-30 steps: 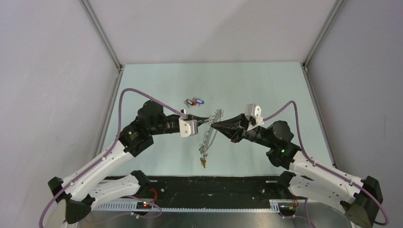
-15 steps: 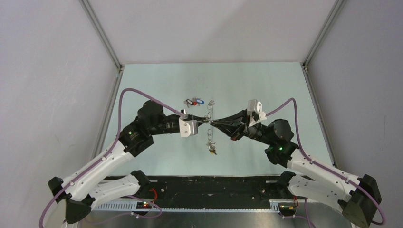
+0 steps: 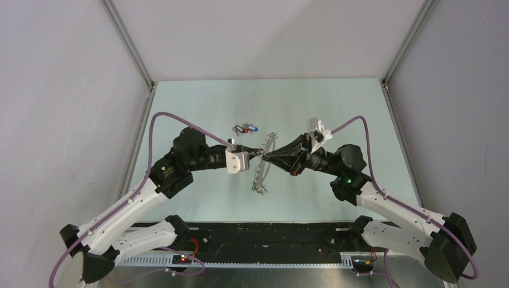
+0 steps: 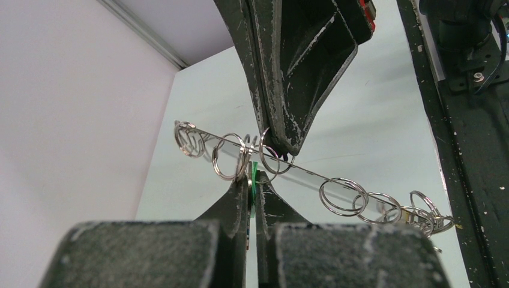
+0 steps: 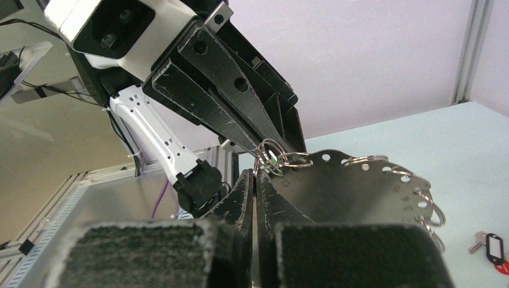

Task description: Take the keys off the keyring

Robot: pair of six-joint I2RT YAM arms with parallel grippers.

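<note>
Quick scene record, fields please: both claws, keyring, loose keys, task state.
left claw: shut, pinching a green piece at the keyring rim
right claw: shut on the keyring rim, tip close to the left claw's
keyring: held off the table, small rings along its rim
loose keys: on the table behind the claws, apart from the keyring
task state: unfinished, rings on the rim
</note>
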